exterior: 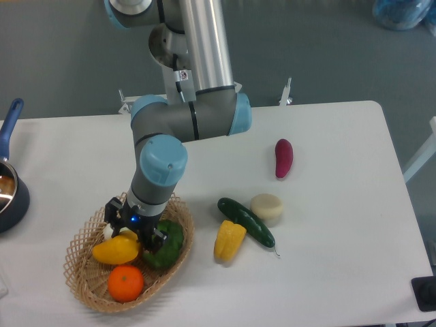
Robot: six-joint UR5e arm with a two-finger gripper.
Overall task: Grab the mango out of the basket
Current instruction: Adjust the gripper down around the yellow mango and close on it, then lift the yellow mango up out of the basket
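My gripper (133, 228) is down inside the basket (80, 272), at its far side, with my wrist standing almost upright above it. The dark fingers straddle the far, right end of the mango (116, 251); from this angle I cannot tell whether they are pressed onto the fruit or standing just clear of it, as my own wrist housing hides the gap.

The mango lies on the basket floor, left of centre, long axis running left to right, yellow-orange and glossy. Immediately nearer the camera sits the orange (126, 283), touching or almost touching the mango. To the right of the mango, under my gripper's right finger, lies a bok choy (165, 244) against the basket's right wall.

The basket rests on the white table (334, 272), near its left front edge. On the table to the right of the basket: a yellow pepper (229, 240), a dark green cucumber (249, 223) just beside it, a pale round block (266, 206) touching the cucumber's far side, and a purple sweet potato (283, 157) well apart, farther back. A dark blue saucepan (9, 189) sits at the left edge
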